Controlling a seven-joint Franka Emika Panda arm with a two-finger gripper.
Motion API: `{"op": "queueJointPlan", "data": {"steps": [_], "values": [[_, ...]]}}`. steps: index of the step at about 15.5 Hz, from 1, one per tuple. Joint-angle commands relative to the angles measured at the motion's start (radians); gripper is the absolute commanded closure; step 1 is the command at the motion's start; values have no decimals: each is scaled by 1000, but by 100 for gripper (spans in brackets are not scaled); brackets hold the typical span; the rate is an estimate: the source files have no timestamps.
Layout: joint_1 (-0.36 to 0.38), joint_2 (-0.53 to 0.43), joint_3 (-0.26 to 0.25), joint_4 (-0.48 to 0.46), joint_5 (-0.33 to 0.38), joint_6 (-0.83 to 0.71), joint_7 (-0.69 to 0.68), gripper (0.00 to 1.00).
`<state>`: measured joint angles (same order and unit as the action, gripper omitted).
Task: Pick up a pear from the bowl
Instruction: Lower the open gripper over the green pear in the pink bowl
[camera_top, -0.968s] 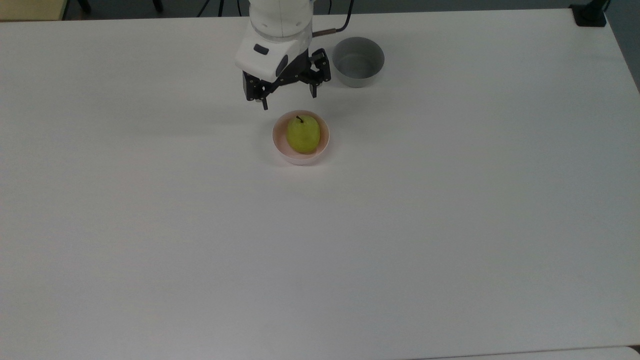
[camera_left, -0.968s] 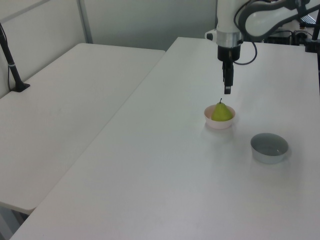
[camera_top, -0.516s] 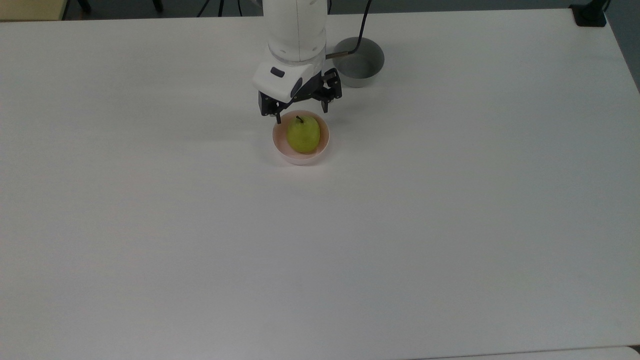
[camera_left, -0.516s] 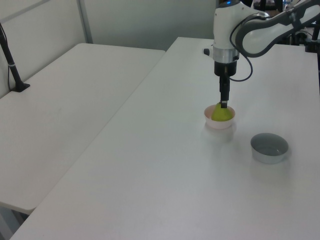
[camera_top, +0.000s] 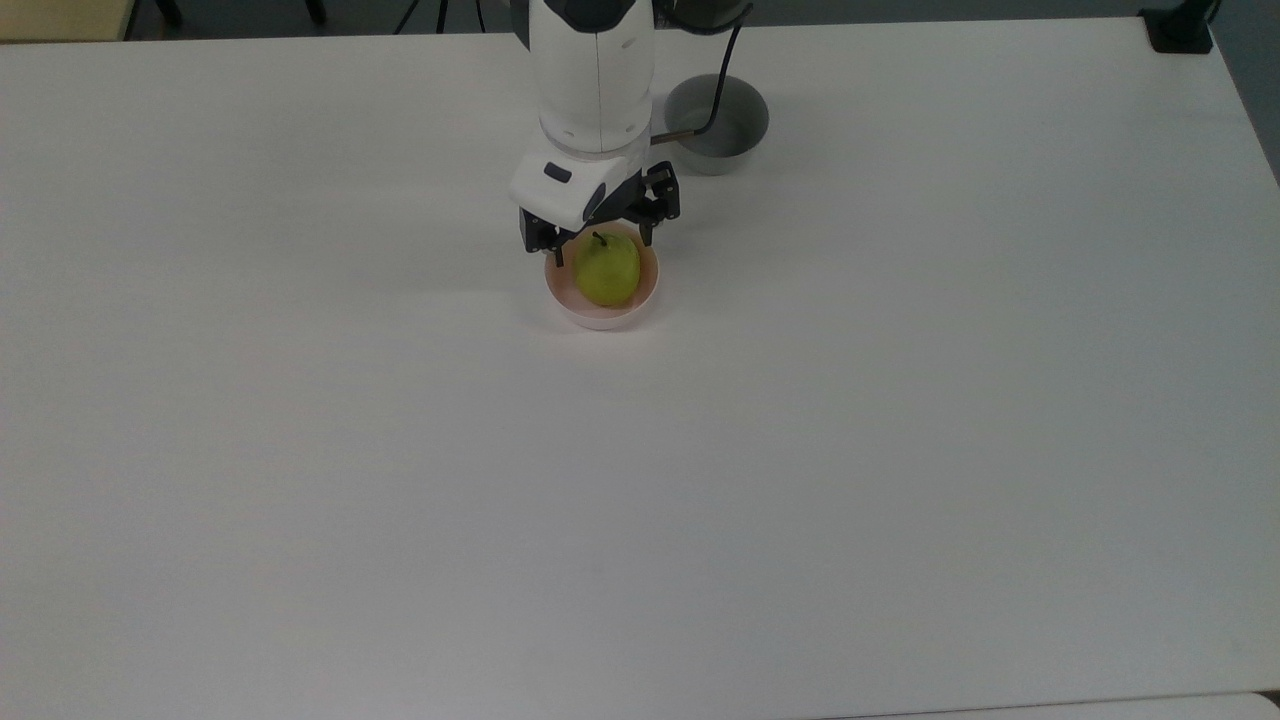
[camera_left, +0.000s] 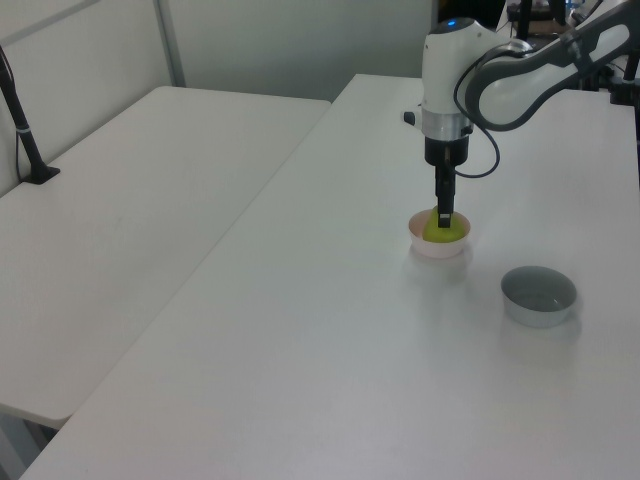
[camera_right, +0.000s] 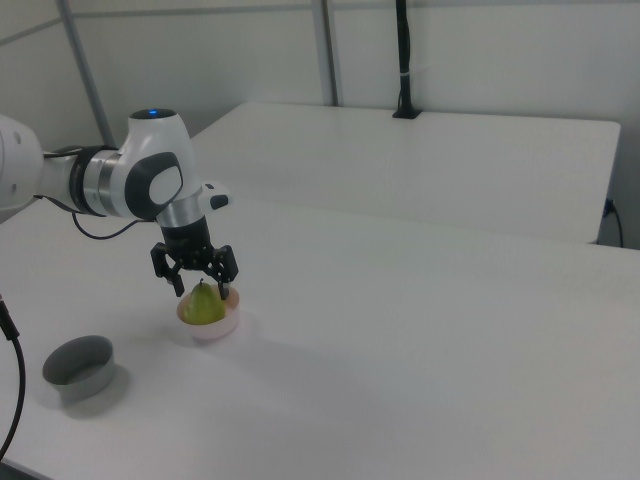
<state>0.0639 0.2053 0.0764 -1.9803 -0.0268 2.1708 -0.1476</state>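
The gripper is held over the bowl, its fingers spread wide — one is seen at the top view's left of the pear, the other at the top view's right, near the stem. In the right view the fingertips are seen level with the fruit's upper part, on either side of it, with no contact that can be made out. The pear sits upright inside the pale pink bowl, which stands on the white table.

The approach step is judged to be in hand, the grasp not yet made. A little more descent seems called for, then a closing of the fingers about the pear's body, clear of the bowl's wall.

A grey bowl stands well apart beside the arm — nothing is seen in the way.
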Motion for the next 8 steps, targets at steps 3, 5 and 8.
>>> {"op": "queueJointPlan", "data": {"steps": [3, 5, 8], "values": [[11, 13, -3, -37, -39, 55, 31, 28], [8, 13, -3, -38, -41, 55, 31, 54], [8, 11, -3, -37, -41, 54, 31, 90]]}}
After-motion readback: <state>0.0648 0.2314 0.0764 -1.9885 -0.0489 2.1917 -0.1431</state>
